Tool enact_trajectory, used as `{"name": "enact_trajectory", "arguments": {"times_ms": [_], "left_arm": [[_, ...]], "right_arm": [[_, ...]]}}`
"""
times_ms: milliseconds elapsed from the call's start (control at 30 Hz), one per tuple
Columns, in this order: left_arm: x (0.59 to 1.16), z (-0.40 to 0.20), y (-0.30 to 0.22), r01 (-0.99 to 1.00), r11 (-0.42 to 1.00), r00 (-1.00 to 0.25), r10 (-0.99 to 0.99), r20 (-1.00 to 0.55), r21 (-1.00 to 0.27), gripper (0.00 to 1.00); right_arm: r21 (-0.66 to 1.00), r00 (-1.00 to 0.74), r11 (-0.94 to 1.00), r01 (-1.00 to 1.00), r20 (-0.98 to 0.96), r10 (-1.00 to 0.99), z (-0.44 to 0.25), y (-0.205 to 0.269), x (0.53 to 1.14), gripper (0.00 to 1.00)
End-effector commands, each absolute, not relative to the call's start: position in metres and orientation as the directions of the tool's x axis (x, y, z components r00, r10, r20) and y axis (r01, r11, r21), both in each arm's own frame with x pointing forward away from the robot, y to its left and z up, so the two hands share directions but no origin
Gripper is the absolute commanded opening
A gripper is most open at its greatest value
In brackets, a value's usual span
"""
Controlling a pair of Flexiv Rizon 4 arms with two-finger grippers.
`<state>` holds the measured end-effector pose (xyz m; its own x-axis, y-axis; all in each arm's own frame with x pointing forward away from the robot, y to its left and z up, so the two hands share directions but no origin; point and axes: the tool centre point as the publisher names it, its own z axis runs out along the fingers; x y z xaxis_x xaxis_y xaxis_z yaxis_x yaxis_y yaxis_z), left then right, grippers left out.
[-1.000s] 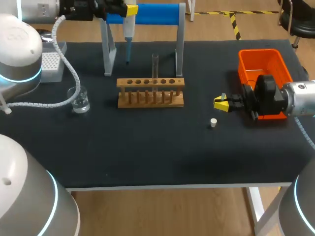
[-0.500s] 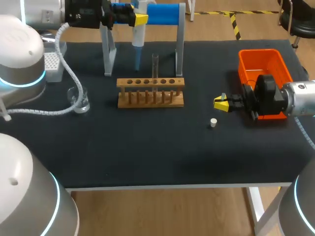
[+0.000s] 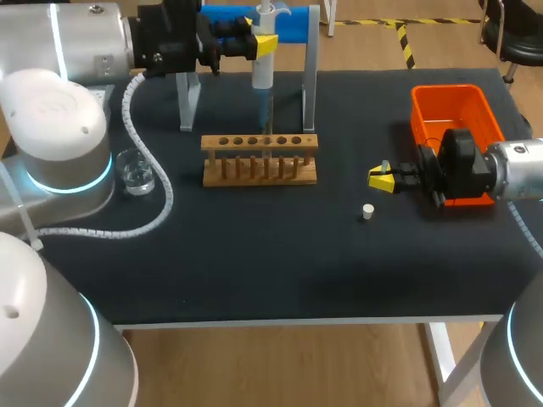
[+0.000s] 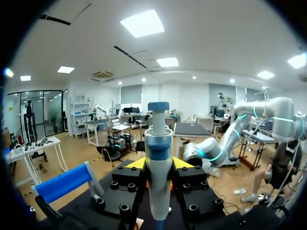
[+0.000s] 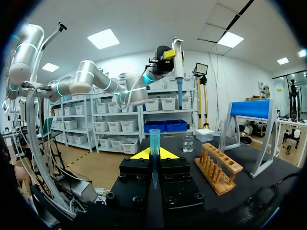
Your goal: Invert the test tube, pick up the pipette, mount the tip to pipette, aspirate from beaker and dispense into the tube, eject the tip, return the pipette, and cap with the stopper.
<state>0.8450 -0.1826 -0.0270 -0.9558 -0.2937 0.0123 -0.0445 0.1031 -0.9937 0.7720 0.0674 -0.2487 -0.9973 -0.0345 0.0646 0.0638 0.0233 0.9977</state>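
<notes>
Pipette [image 3: 263, 73] tight in left hand [image 3: 262, 42], one blue tip [image 5: 154, 143] tight in right hand [image 3: 382, 179]; one rack [image 3: 259, 161], one beaker [image 3: 136, 175], one stopper [image 3: 367, 211].

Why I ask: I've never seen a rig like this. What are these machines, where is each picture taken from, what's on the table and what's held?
This is a two-armed robot at a black table. The head view looks down from above and behind it; each round picture comes from a camera on one arm's wrist. On the table stand a wooden rack with a test tube, a beaker, a white stopper, an orange bin and a blue-barred stand. The left gripper holds a pipette above the tube. The right gripper, near the bin, grips a small blue tip.
</notes>
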Motion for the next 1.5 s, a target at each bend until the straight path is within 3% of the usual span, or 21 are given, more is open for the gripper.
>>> {"name": "enact_trajectory", "arguments": {"times_ms": [33, 1500], "left_arm": [[0.839, -0.022, -0.186, -0.026, 0.077, -0.954, -0.299, 0.002, -0.997, 0.0], [0.829, -0.012, -0.196, -0.073, 0.09, -0.959, -0.279, 0.045, -0.993, 0.0]], "right_arm": [[0.998, -0.997, 0.025, 0.063, 0.064, -0.032, -0.249, 0.068, 0.771, 0.0], [0.998, -0.997, 0.025, 0.063, 0.064, -0.032, -0.249, 0.068, 0.771, 0.0]]}}
